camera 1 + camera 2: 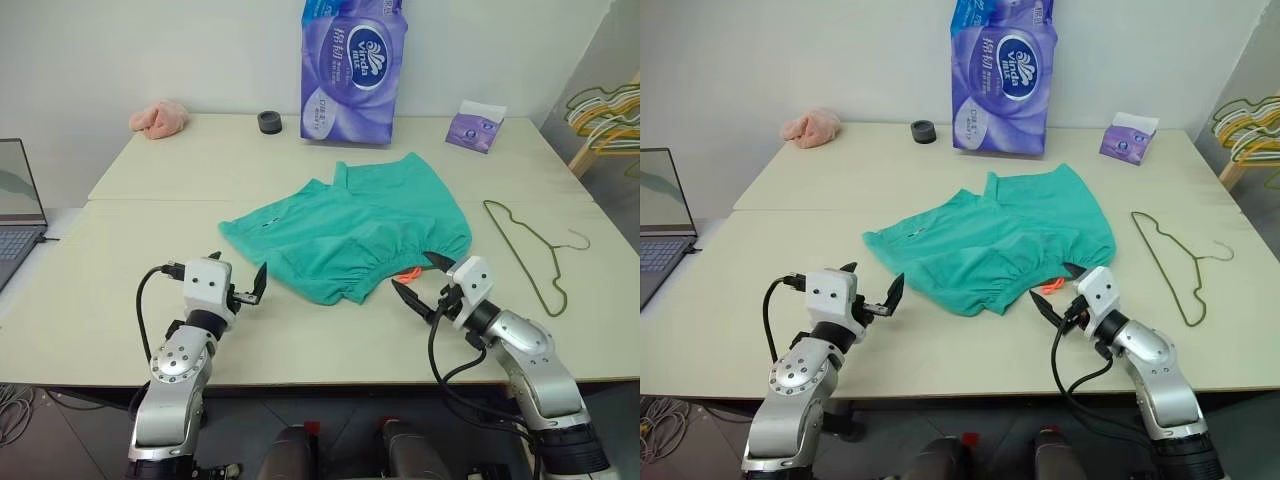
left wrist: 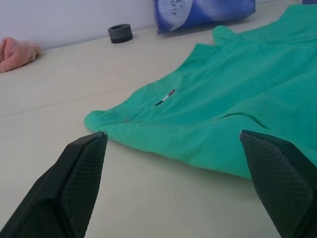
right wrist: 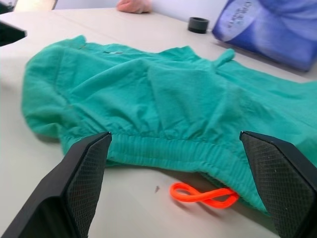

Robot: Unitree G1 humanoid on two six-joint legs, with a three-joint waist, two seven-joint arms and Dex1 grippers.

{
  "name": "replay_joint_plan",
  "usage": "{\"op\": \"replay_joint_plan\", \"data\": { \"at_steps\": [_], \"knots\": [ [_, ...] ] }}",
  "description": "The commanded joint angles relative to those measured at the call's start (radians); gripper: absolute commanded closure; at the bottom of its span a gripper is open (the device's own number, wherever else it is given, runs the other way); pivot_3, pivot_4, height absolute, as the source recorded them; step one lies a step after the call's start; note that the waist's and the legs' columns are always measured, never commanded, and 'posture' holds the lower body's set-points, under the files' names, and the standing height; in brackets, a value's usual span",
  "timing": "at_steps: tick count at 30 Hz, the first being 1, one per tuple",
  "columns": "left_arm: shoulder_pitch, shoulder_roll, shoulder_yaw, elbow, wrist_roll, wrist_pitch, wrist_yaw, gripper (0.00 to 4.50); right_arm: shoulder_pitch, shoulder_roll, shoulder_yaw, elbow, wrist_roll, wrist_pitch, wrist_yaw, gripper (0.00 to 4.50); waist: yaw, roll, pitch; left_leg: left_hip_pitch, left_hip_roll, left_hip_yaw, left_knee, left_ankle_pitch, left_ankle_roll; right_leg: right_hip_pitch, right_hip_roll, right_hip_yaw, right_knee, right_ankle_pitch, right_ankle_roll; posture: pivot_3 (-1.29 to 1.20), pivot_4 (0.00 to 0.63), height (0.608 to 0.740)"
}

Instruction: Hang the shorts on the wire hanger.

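The teal-green shorts (image 1: 350, 225) lie flat in the middle of the table, gathered waistband toward me with a small orange loop (image 3: 203, 195) at its edge. The thin wire hanger (image 1: 530, 250) lies flat on the table to the right of the shorts, hook pointing right. My left gripper (image 1: 238, 275) hovers open just left of the shorts' near corner, nothing between its fingers (image 2: 79, 173). Also open and empty, my right gripper (image 1: 422, 280) faces the waistband (image 3: 163, 148) beside the orange loop.
At the back of the table stand a purple tissue pack (image 1: 352, 70), a small purple tissue box (image 1: 475, 127), a black ring (image 1: 269, 122) and a pink cloth lump (image 1: 160, 118). A laptop (image 1: 18, 205) sits at far left. More hangers (image 1: 610, 110) hang at far right.
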Motion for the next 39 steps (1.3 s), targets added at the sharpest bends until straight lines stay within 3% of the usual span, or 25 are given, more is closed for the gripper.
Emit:
{"op": "replay_joint_plan", "data": {
  "at_steps": [1, 6, 12, 20, 23, 34, 39],
  "knots": [
    [0.012, 0.045, -0.009, -0.064, -0.076, -0.038, -0.122, 0.00, 0.002, -0.043, 0.021, -0.073, 0.024, -0.017, 0.077, 0.07, -0.001, 0.000, 0.000, 0.000, 0.000, 0.000, 0.000, 0.000, 0.000, 0.000, 0.000, 0.000, 0.000, 0.000, 0.000, -0.01, 0.107, 0.740],
    [0.032, 0.187, 0.024, -0.084, -0.226, 0.020, -0.347, 0.00, -0.030, -0.089, 0.087, -0.078, -0.008, -0.015, 0.153, 0.07, -0.005, 0.000, 0.000, 0.000, 0.000, 0.000, 0.000, 0.000, 0.000, 0.000, 0.000, 0.000, 0.000, -0.001, -0.001, -0.02, 0.109, 0.740],
    [-0.014, 0.354, 0.106, -0.044, -0.367, 0.104, -0.511, 0.00, -0.161, -0.030, 0.231, 0.030, -0.134, 0.010, 0.122, 0.07, -0.023, 0.000, 0.000, 0.001, 0.002, -0.001, 0.000, 0.000, 0.000, 0.000, 0.002, -0.001, 0.001, -0.003, -0.005, -0.02, 0.112, 0.740],
    [-0.058, 0.431, 0.113, -0.016, -0.386, 0.136, -0.574, 0.00, -0.311, 0.066, 0.411, 0.206, -0.334, -0.024, 0.079, 0.07, -0.029, 0.000, 0.000, 0.001, 0.002, 0.000, -0.001, 0.000, 0.000, -0.001, 0.002, -0.001, 0.000, -0.002, -0.007, -0.03, 0.109, 0.740],
    [-0.077, 0.429, 0.110, -0.008, -0.378, 0.135, -0.565, 0.00, -0.370, 0.110, 0.420, 0.300, -0.411, -0.031, -0.005, 0.60, -0.030, 0.000, 0.000, 0.001, 0.002, -0.001, -0.001, 0.000, 0.000, -0.001, 0.003, -0.001, 0.001, -0.002, -0.007, -0.02, 0.108, 0.740],
    [-0.111, 0.422, 0.080, 0.031, -0.327, 0.106, -0.560, 0.00, -0.385, 0.069, 0.419, 0.236, -0.441, -0.035, 0.054, 4.43, -0.031, 0.000, 0.000, 0.001, 0.002, -0.001, -0.001, -0.001, -0.001, -0.001, 0.002, -0.001, 0.001, -0.002, -0.007, -0.05, 0.109, 0.740],
    [-0.114, 0.439, 0.038, 0.047, -0.296, 0.086, -0.607, 0.00, -0.324, -0.080, 0.411, 0.049, -0.385, -0.047, 0.233, 4.43, -0.030, 0.000, 0.000, 0.001, 0.002, -0.002, -0.001, -0.001, -0.001, -0.001, 0.002, -0.001, 0.001, -0.002, -0.007, -0.08, 0.109, 0.740]
  ]
}}
